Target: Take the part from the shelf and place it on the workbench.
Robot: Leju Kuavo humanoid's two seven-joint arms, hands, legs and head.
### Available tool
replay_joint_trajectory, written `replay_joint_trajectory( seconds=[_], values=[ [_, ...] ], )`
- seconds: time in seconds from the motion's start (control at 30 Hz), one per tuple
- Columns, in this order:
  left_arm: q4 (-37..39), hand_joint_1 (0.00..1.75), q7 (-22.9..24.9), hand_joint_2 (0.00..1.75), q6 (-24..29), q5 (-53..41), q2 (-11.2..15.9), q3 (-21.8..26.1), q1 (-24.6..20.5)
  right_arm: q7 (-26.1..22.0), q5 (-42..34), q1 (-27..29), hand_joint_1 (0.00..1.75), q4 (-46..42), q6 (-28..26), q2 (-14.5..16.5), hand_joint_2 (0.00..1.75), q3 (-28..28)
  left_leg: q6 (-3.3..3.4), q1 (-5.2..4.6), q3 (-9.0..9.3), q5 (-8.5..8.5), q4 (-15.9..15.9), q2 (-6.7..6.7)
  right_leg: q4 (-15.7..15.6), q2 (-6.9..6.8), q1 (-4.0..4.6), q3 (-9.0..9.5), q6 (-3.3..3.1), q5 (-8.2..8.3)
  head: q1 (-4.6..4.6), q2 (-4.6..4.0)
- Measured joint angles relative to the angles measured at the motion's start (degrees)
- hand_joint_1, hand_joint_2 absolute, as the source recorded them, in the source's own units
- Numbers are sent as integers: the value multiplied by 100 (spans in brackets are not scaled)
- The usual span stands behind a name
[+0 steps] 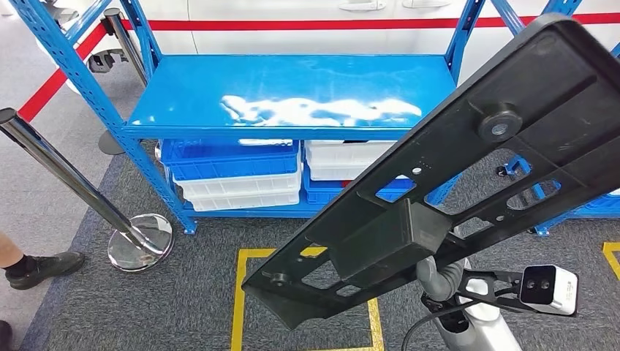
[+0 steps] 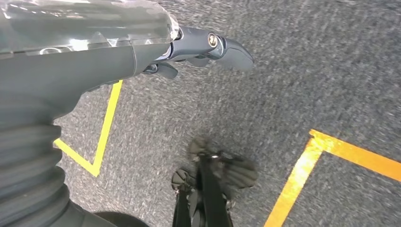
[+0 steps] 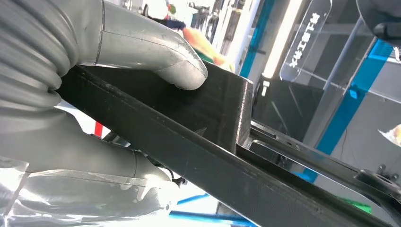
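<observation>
Head view: black part (image 1: 468, 168) is off the blue shelf (image 1: 292, 95), held up in front of it, long axis running diagonally. Left wrist view: left hand (image 2: 198, 49) hangs over carpet, fingers loosely curled, holding nothing. Right wrist view: right hand (image 3: 108, 80) clamps the part, thumb pressed on its boxy block, so right arm does the carry to the workbench.

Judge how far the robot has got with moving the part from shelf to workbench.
Done: the black part is off the blue shelf, whose top level lies bare. In hand: the right hand grips it, thumb pressed on its block. Left: setting it on the workbench.
</observation>
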Motion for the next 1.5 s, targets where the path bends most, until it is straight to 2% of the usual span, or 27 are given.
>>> replay_joint_trajectory(
  seconds=[0.03,0.07,0.17,0.23,0.33,0.37,0.4,0.47,0.53,0.57,0.6,0.63,0.7,0.77,0.83,0.87,0.93,1.0,1.03,1.07,1.1,1.13,1.2,1.27,1.33,1.4,1.5],
  values=[
    [0,0,-9,175,6,13,-8,4,10,0,-4,16,173,9,75,0,175,-4,-2,-1,-14,-26,149,0,14,1,11,-33,0,15,0,0],
    [0,0,-17,175,6,24,-16,9,20,0,-4,28,173,19,142,0,175,-10,4,-1,88,62,61,0,34,1,19,-58,4,23,0,0],
    [0,0,-34,175,4,45,-32,24,26,0,-5,40,173,33,241,0,175,-40,78,-17,772,466,-1038,1,106,0,38,-102,41,14,0,0],
    [0,0,-15,175,7,53,-41,33,24,0,-8,36,173,37,245,0,175,-57,134,-46,967,507,-1417,0,137,-3,47,-137,92,22,1,0],
    [1,0,48,175,27,86,-74,44,25,0,-19,13,173,39,247,-7,175,-71,213,-36,951,548,-1492,6,164,6,47,-178,188,28,1,0],
    [1,0,62,175,31,106,-88,48,22,0,-9,-10,173,39,248,-16,175,-79,249,-21,947,572,-1516,15,260,16,44,-227,222,-44,1,0],
    [1,0,72,175,31,136,-102,52,16,0,16,-39,173,39,248,-25,175,-87,282,-6,944,593,-1539,27,468,28,35,-327,253,-175,1,0],
    [0,0,85,175,36,182,-115,75,8,0,111,-98,173,41,209,-35,175,-97,316,-11,915,613,-1542,62,1227,44,2,-702,302,-542,2,-1],
    [0,0,95,175,55,201,-127,103,15,0,216,-165,173,45,62,-35,175,-74,321,-16,895,619,-1533,115,1801,44,-30,-997,335,-693,2,-1],
    [0,0,97,175,62,197,-134,114,18,0,261,-214,173,47,-66,-35,175,-42,318,-16,893,619,-1527,148,1765,39,-44,-987,342,-596,2,-1],
    [0,0,97,175,64,189,-142,122,20,0,306,-272,173,44,-225,-36,175,8,313,-16,896,616,-1520,186,1497,17,-56,-859,342,-404,2,0],
    [0,0,94,175,59,177,-148,128,19,0,345,-323,173,29,-387,-39,175,67,302,-17,903,611,-1514,221,1084,-55,-60,-653,333,-181,2,0],
    [0,0,81,175,41,143,-155,132,19,0,412,-376,173,-43,-638,-49,175,176,255,-43,911,597,-1495,279,363,-251,-23,-313,289,81,1,0],
    [0,0,72,175,48,98,-156,132,29,0,451,-331,173,-169,-727,-74,175,236,192,-68,909,591,-1489,350,164,-297,24,-259,230,100,1,0],
    [0,0,63,175,71,61,-155,131,31,0,490,-227,173,-313,-744,-117,175,263,129,-59,909,566,-1477,410,136,-186,16,-279,156,137,0,0],
    [0,0,56,175,78,50,-154,131,31,0,509,-177,173,-377,-747,-138,175,268,103,-48,884,498,-1406,366,114,-136,5,-279,113,159,1,0],
    [0,0,36,175,79,37,-154,130,39,0,552,-83,173,-484,-741,-164,175,278,65,-24,677,171,-905,174,80,-35,-13,-281,46,198,0,0],
    [0,0,12,175,62,35,-156,130,54,0,608,19,173,-545,-734,-168,175,290,44,-17,338,-205,-124,50,87,82,-2,-303,20,210,-1,0],
    [0,0,1,175,51,36,-155,130,60,0,638,68,173,-561,-735,-168,175,298,39,-17,215,-292,151,35,97,144,2,-314,17,212,-1,0],
    [0,0,-7,175,45,37,-155,130,62,0,666,102,173,-569,-740,-168,175,312,38,-16,174,-273,239,30,112,207,5,-324,17,213,-1,0],
    [0,0,-14,175,38,37,-154,130,59,0,689,119,173,-573,-752,-167,175,332,42,-14,241,-145,100,23,129,276,4,-330,21,211,-1,0],
    [0,0,-20,175,33,38,-152,130,52,0,700,124,173,-574,-766,-163,175,352,50,-8,408,64,-247,-11,149,346,1,-333,31,206,-1,0],
    [0,0,-39,175,50,48,-149,130,32,0,706,122,173,-579,-784,-145,175,380,72,15,777,385,-1031,-219,203,469,-2,-354,74,191,0,0],
    [0,0,-74,175,119,85,-148,133,19,0,696,115,173,-585,-779,-101,175,393,104,24,911,446,-1349,-374,246,577,-4,-415,149,200,0,0],
    [0,0,-123,175,197,135,-153,146,16,0,692,111,173,-588,-790,-18,175,419,163,9,905,466,-1368,-309,247,676,-17,-466,230,232,0,-1],
    [-1,0,-178,175,243,171,-164,166,4,0,709,119,173,-603,-826,72,175,448,241,11,913,505,-1410,-196,373,532,-19,-536,289,148,1,-1],
    [-1,0,-241,175,236,188,-173,186,11,0,806,167,173,-669,-863,227,175,472,309,5,913,527,-1442,-17,1276,169,-27,-960,345,-347,2,0]
  ],
)
